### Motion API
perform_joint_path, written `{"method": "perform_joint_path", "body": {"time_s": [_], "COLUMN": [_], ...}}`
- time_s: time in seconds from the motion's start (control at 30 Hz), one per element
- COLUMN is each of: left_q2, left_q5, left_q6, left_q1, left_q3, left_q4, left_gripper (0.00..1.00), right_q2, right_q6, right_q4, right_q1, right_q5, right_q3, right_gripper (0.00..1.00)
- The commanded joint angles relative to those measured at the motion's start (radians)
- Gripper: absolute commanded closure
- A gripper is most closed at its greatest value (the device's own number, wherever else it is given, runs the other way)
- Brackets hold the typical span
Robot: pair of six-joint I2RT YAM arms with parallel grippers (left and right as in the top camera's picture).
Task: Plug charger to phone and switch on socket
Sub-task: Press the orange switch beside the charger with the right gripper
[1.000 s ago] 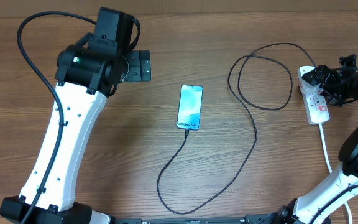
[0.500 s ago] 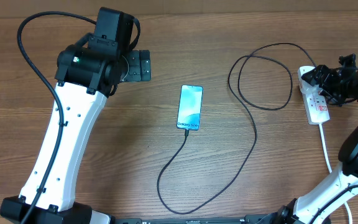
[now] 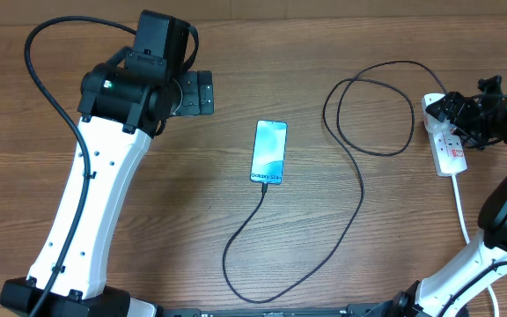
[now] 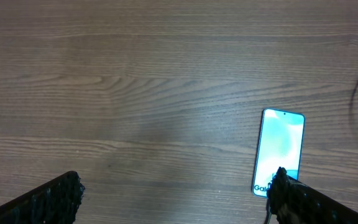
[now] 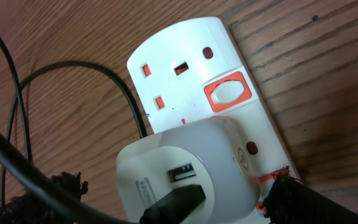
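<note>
Brown wood-grain tabletop (image 3: 174,229), seemingly matte, beneath phone (image 3: 269,151), looped charger (image 3: 363,192) and socket (image 3: 450,151).

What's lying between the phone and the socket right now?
Only the charger, its black cable looped on the bare table between the phone and the socket; the overhead view shows it.

Cyan phone (image 3: 269,152), white socket (image 3: 451,156), black charger (image 3: 362,187)
</note>
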State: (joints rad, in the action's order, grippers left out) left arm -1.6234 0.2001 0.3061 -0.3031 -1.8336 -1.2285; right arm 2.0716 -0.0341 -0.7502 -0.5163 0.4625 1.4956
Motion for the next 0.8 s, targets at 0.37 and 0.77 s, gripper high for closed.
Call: {"method": "perform_joint_path", "body": {"time_s": [0.37,0.77], "left_q2": [0.009,0.009], "left_q5": [0.020,0.020], "left_q6": [-0.018,-0.018], "left_q1": [0.002,0.002], "left_q3": [-0.021,-0.021], "left_q4": [-0.002,-0.002], "left_gripper": [0.01,0.00], "right_q2": [0.018,0.018], "right_q6": [0.026,0.025], "right_q4": [-0.034,-0.034], "right_q1": [0.028,0.028], "right_q5": [0.037,0.067], "right_q3": [-0.004,-0.004], "right_gripper": [0.02,0.02]}}
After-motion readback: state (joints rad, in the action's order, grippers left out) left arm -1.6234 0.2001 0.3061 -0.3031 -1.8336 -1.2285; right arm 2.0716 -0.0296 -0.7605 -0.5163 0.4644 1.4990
